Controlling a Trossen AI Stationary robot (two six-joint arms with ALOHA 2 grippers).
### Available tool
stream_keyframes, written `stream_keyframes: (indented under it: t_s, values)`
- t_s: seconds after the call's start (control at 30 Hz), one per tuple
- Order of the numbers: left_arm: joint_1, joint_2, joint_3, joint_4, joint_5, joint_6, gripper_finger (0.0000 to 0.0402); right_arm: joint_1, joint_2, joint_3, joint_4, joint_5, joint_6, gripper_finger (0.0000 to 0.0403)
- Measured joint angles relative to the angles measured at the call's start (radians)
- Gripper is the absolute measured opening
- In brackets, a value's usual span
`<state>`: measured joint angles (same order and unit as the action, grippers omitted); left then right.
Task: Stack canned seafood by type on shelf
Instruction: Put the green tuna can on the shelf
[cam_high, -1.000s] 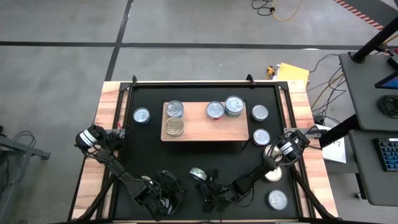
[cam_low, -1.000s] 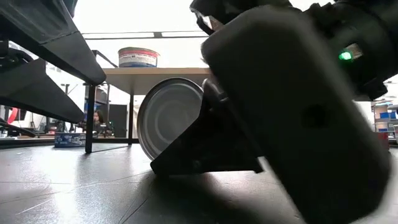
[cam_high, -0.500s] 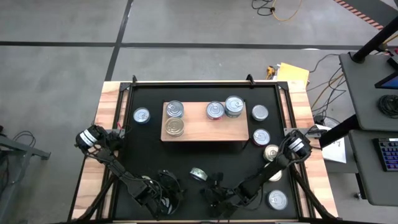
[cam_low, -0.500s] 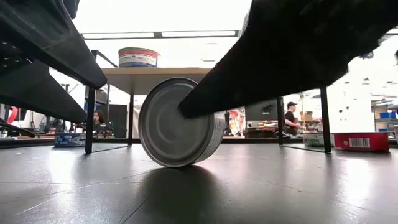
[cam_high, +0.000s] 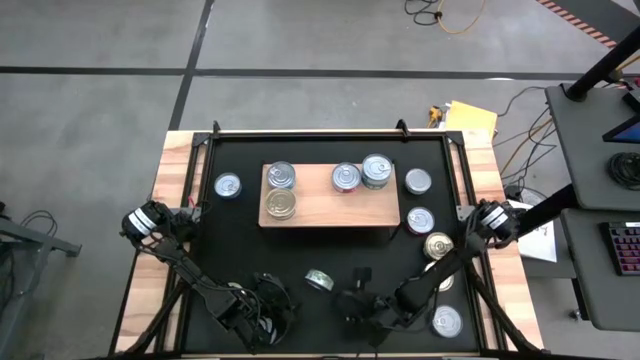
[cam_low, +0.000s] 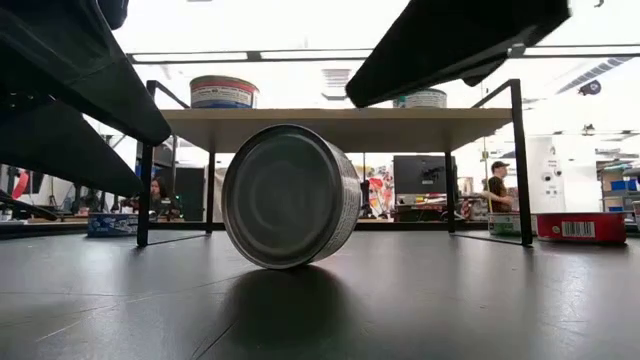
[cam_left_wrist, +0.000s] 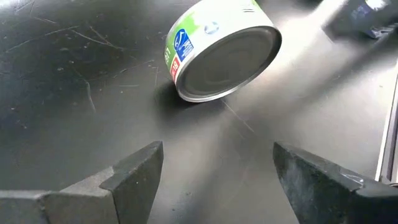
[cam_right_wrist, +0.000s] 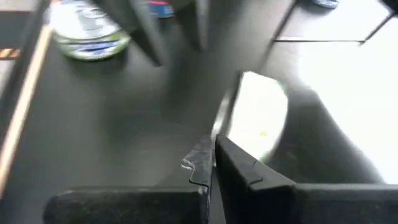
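From above, a tin (cam_high: 319, 280) lay tipped on its edge on the black mat of the counter (cam_high: 300, 250), in front of the wooden shelf (cam_high: 330, 205), which already carried four tins. The left claw (cam_high: 262, 312) sat just to the tin's left near the front edge; the right claw (cam_high: 352, 306) sat just to its right. Both were near, the two about equally close, so neither arm had a clear advantage by distance alone.

At counter level, the tin (cam_low: 290, 196) stood nearly on its rim, its flat bottom turned toward the camera, with the shelf (cam_low: 340, 122) behind and above it. Its round axis ran roughly level rather than upright.

From the left wrist, the tin (cam_left_wrist: 221, 53) leaned with its label up, lying ahead of the left claw (cam_left_wrist: 217, 171) and a little off its centre line; the fingers stood well apart and empty.

From the right wrist, the right claw (cam_right_wrist: 210, 163) was pressed together on nothing, and a blurred pale shape just past its tips was probably the same tin.
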<state>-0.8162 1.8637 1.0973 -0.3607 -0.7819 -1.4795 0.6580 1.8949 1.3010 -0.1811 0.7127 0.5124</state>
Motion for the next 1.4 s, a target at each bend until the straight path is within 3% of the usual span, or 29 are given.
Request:
stream_keyframes:
  t_s: [0.2, 0.63, 0.8, 0.97, 1.1, 1.27, 1.4]
  values:
    - [0.0, 0.0, 0.0, -0.002, -0.015, 0.012, 0.0288, -0.021, 0.0, 0.0, -0.016, 0.001, -0.013, 0.0062]
    - [0.002, 0.0, 0.0, -0.076, -0.023, 0.038, 0.0288, -0.079, 0.021, 0.001, -0.002, -0.006, 0.117, 0.0267]
    - [0.003, 0.0, 0.0, -0.08, -0.024, 0.07, 0.0288, -0.102, 0.065, 0.001, 0.037, -0.038, 0.113, 0.0303]
    - [0.005, 0.0, 0.0, -0.084, -0.043, 0.097, 0.0288, -0.111, 0.071, 0.001, 0.033, -0.035, 0.102, 0.0289]
    - [0.005, 0.0, 0.0, -0.085, -0.087, 0.11, 0.0288, -0.113, 0.071, 0.001, 0.035, -0.035, 0.085, 0.0235]
    - [0.007, 0.0, 0.0, -0.093, -0.113, 0.112, 0.0288, -0.115, 0.071, 0.001, 0.037, -0.041, 0.036, 0.014]
    - [0.008, -0.001, 0.0, -0.093, -0.125, 0.138, 0.0288, -0.105, 0.068, 0.002, 0.037, -0.037, -0.054, 0.0132]
